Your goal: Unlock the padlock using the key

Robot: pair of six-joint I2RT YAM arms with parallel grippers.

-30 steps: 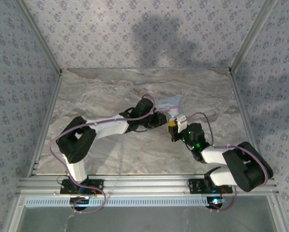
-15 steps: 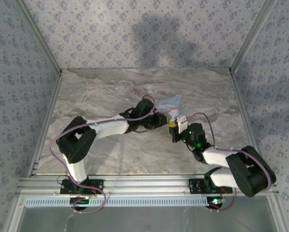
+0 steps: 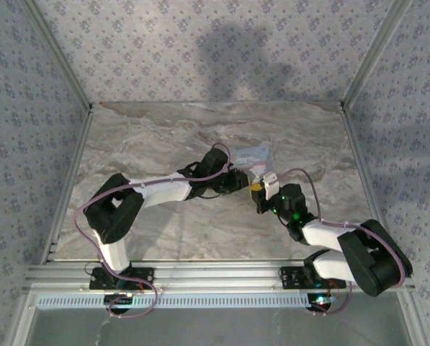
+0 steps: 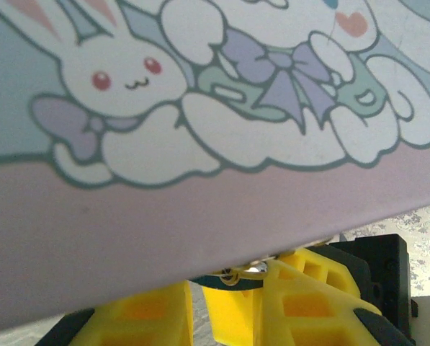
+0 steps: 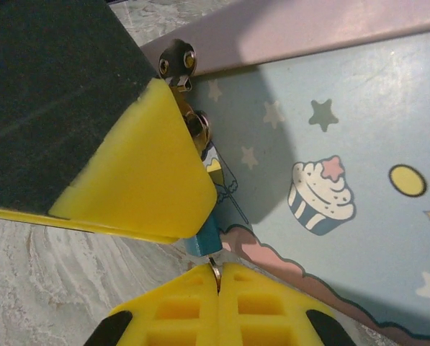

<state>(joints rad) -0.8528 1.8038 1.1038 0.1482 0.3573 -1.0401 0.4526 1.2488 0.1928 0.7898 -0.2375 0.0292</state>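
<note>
The small blue padlock hangs from the metal hasp of a pastel cartoon box. My left gripper is shut on it; one of its yellow fingers covers most of the lock's body. In the left wrist view a dark strip of the padlock shows between the yellow fingers, under the box's pink edge. My right gripper is shut on the thin metal key, which meets the padlock's lower end. Both grippers meet at the box's near corner.
The box lies on the marble tabletop, right of centre. Patterned walls and metal frame posts enclose the table on three sides. Purple cables loop along both arms.
The right arm's elbow has drifted slightly to the right. Both grips and the box look the same.
</note>
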